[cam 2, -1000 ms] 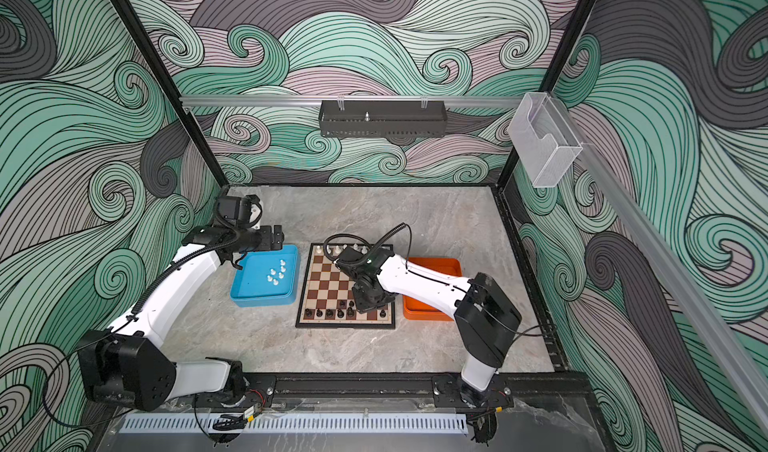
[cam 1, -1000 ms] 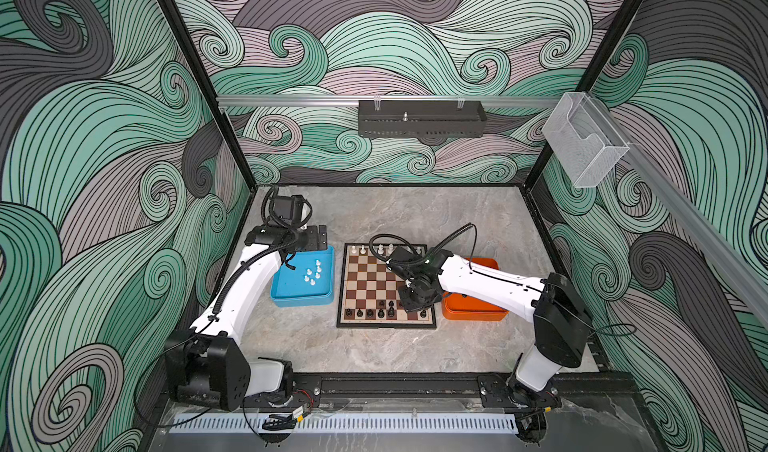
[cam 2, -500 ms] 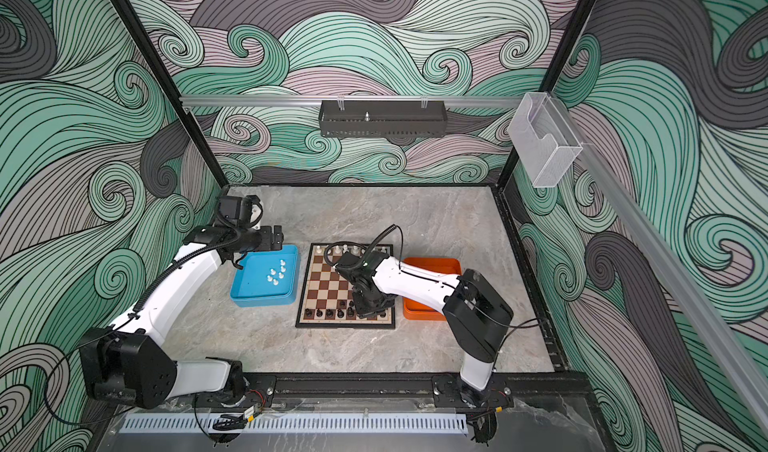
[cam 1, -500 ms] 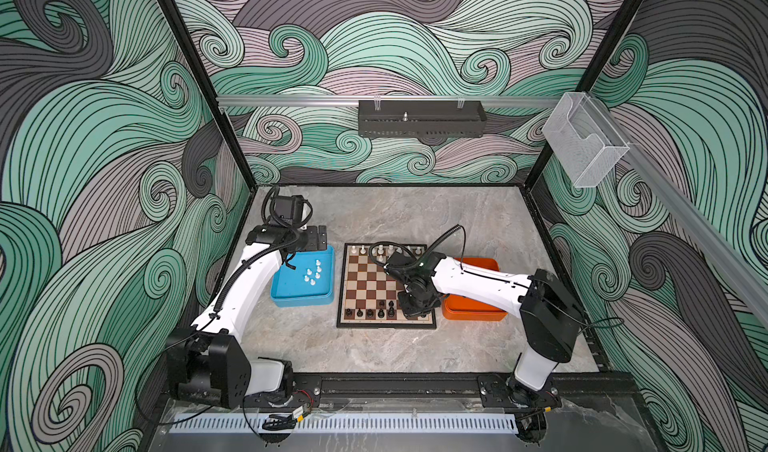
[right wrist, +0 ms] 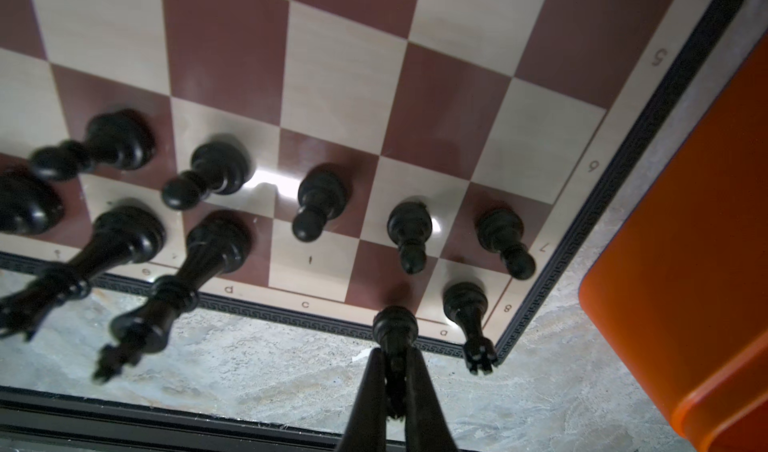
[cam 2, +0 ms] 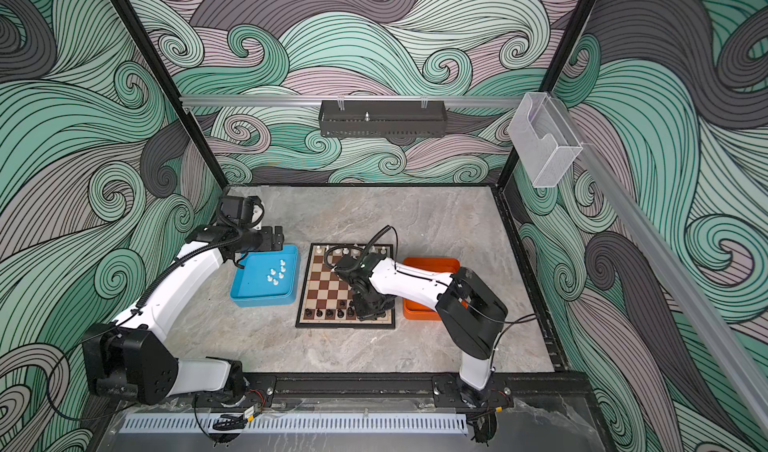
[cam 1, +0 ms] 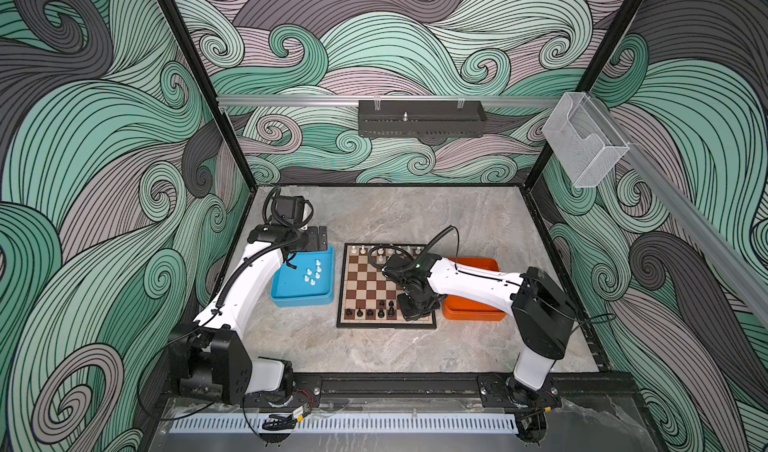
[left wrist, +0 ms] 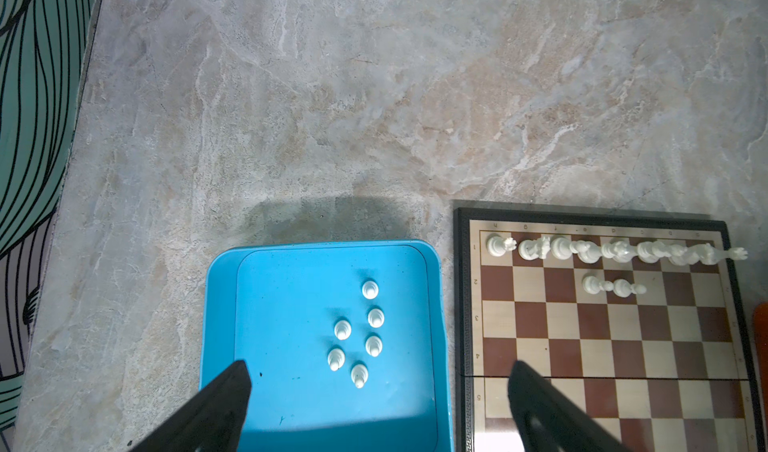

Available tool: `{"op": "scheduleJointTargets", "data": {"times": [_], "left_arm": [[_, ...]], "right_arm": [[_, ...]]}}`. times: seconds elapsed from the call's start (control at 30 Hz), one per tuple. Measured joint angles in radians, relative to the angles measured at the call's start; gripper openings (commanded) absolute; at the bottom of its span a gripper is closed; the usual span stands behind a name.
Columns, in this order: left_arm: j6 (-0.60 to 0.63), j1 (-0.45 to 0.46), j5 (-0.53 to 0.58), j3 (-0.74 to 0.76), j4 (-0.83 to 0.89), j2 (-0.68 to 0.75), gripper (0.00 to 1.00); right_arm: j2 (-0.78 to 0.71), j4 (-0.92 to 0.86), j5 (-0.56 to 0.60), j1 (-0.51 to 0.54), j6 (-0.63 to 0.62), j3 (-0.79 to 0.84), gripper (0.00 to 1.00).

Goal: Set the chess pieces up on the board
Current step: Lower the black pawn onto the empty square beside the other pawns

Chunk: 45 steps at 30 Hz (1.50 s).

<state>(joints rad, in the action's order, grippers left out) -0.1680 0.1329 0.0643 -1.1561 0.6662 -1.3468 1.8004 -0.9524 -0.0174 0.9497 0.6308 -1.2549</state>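
The board (cam 1: pixel 365 288) (cam 2: pixel 328 288) lies mid-table. My right gripper (right wrist: pixel 395 352) (cam 1: pixel 415 308) is shut on a black chess piece (right wrist: pixel 395 325), base down over the near row beside the corner rook (right wrist: pixel 467 308). I cannot tell whether it touches the board. Other black pieces (right wrist: pixel 320 200) stand in the two near rows. White pieces (left wrist: pixel 615 250) line the far row, with two white pawns (left wrist: pixel 613 285) in front of them. My left gripper (left wrist: pixel 378 369) (cam 1: pixel 318 238) hangs open above the blue tray (left wrist: pixel 291 408), where several white pawns (left wrist: pixel 343 329) stand.
The blue tray (cam 1: pixel 291 296) sits just left of the board and an orange tray (cam 1: pixel 473 310) (right wrist: pixel 685 263) just right of it, partly under my right arm. Marble tabletop (cam 1: pixel 395 217) stretches behind the board. A black rail (right wrist: pixel 124 421) runs along the table's front.
My right arm's elbow has swung leftward while its gripper stays over the board's near right part, still holding the black piece. The left arm has not moved.
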Motion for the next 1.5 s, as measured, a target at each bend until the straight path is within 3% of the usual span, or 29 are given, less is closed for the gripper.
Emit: {"op": "scheduleJointTargets", "data": {"times": [1.5], "left_arm": [[0.0, 0.0, 0.001, 0.0, 0.003, -0.026, 0.99]], "right_arm": [[0.031, 0.018, -0.007, -0.019, -0.028, -0.024, 0.08]]}}
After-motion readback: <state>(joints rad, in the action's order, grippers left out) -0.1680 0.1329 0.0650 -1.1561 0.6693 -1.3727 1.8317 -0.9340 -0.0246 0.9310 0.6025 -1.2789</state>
